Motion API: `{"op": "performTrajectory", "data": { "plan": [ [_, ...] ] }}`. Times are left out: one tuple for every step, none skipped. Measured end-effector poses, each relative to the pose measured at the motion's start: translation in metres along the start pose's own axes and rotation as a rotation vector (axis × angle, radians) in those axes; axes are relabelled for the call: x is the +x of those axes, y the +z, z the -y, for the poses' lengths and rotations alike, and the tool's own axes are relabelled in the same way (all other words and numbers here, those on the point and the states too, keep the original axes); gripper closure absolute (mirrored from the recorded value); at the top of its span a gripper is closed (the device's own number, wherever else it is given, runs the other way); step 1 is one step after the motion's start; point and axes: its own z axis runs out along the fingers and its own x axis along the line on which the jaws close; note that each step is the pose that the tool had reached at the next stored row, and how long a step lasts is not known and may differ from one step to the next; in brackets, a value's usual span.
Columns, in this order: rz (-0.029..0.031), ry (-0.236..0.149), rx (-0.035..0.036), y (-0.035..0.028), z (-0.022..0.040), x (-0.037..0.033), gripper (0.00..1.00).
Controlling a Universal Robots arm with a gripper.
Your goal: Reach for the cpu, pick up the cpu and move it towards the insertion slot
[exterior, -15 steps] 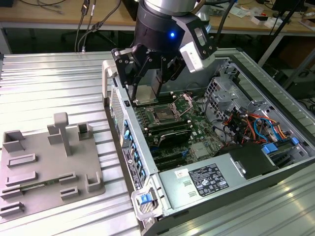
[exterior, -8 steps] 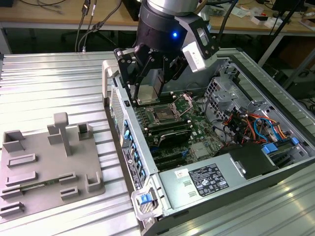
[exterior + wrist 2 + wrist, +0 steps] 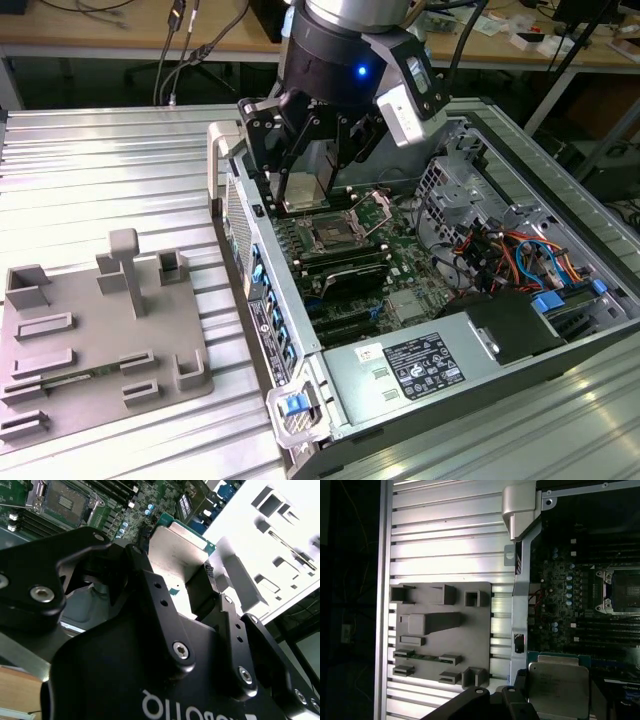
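Transport is the step judged to be in hand: the cpu point(image 3: 303, 188), a thin flat square with a dull silvery metal face and a green edge, is held clamped between the black fingers point(image 3: 207, 587) of the tool point(image 3: 310, 150), lifted over the open computer case point(image 3: 560, 330). Just beyond it on the green motherboard point(image 3: 405, 245), the insertion slot point(image 3: 330, 232) is seen, a square with a shiny metal frame and dark centre. A small, level shift over the slot is called for. Farther off, the matte grey tray point(image 3: 100, 340) with upright blocks lies on the ribbed aluminium surface point(image 3: 100, 160).
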Motion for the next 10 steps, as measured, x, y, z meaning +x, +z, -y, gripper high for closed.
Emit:
{"op": "performTrajectory", "data": {
  "plan": [
    [0.0001, 0.0, 0.0, 0.0, 0.0, -0.0004, 0.45],
    [0.0, 0.0, 0.0, 0.0, 0.0, -0.0011, 0.45],
    [0.0, 0.0, 0.0001, -0.0001, 0.0, -0.0011, 0.45],
    [0.0, 0.0, 0.0, 0.0, 0.0, -0.0013, 0.45],
    [0.0001, 0.0, 0.0, 0.0, 0.0, -0.0013, 0.45],
    [0.0, 0.0, 0.0, 0.0, 0.0, -0.0013, 0.45],
    [0.0, 0.0, 0.0, 0.0, 0.0, -0.0013, 0.45],
    [0.0, 0.0, 0.0, 0.0, 0.0, -0.0013, 0.45],
    [0.0, 0.0, 0.0, 0.0, 0.0, -0.0014, 0.45],
    [0.0, 0.0, -0.0001, 0.0, 0.0, -0.0014, 0.45]
  ]
}}
